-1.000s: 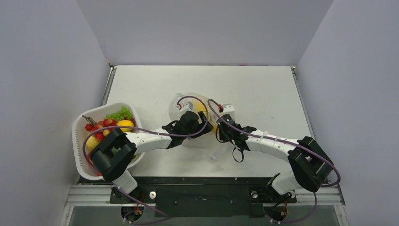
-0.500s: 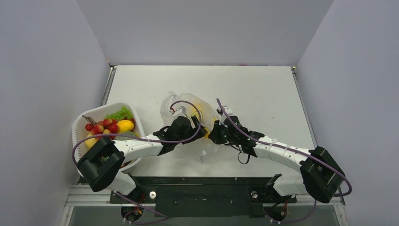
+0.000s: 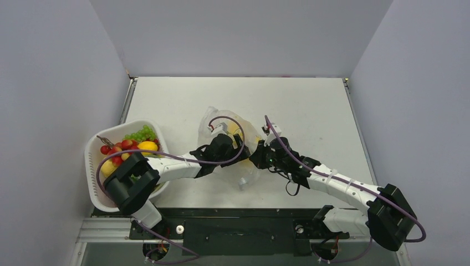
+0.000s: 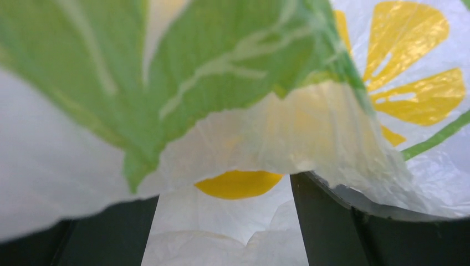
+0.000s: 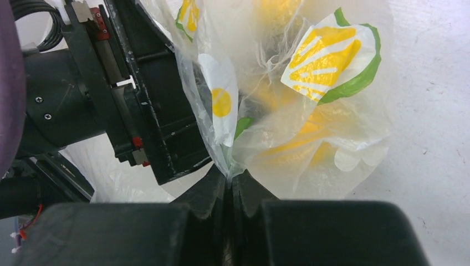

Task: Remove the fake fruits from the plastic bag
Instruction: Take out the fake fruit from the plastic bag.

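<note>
From above, the plastic bag [image 3: 230,133] lies mid-table [image 3: 310,105]. Your left arm [image 3: 219,149] reaches into it from its near-left side, and your right arm [image 3: 280,160] meets its near-right edge. Well left of the bag, the white basket [image 3: 94,160] holds fake fruits [image 3: 133,145].

In the left wrist view, the left fingers [image 4: 327,221] stand spread with bag film draped across them. You cannot tell whether the yellow patch [image 4: 238,184] ahead between them is fruit or print.

In the right wrist view, the right fingers [image 5: 208,194] are pressed together, pinching a fold of the bag's near edge. Yellow print shows through the bag beyond that pinch, seemingly slanting up to the right. The left fingers look nearer to it, with loose film in their way.
</note>
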### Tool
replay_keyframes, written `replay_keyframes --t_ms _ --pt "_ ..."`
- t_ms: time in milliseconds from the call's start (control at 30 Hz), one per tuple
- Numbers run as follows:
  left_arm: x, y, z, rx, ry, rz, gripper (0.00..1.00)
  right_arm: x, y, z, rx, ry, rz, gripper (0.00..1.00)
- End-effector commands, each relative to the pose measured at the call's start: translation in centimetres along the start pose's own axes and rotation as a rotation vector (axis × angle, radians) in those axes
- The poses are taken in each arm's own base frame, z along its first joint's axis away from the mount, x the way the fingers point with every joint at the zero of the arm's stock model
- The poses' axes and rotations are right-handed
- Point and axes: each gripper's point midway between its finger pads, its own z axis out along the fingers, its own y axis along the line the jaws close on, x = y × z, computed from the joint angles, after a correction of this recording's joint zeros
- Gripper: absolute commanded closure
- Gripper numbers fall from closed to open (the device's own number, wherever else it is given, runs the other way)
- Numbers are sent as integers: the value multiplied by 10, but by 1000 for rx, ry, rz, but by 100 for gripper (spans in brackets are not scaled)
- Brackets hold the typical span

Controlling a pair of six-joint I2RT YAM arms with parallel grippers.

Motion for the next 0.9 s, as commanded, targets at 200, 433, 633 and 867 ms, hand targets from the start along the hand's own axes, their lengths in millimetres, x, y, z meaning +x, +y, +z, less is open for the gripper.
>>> replay_keyframes --t_ms 200,433,633,867 --pt "11 -38 22 73 3 54 11 -9 3 -10 -8 -42 -7 100" --pt "37 -31 41 18 44 111 14 1 -7 -18 19 -36 -6 100" --pt "39 -22 44 -7 46 156 33 7 -14 -27 41 -40 -1 100" --pt "23 -28 19 20 2 201 58 16 -22 -27 64 -29 2 100"
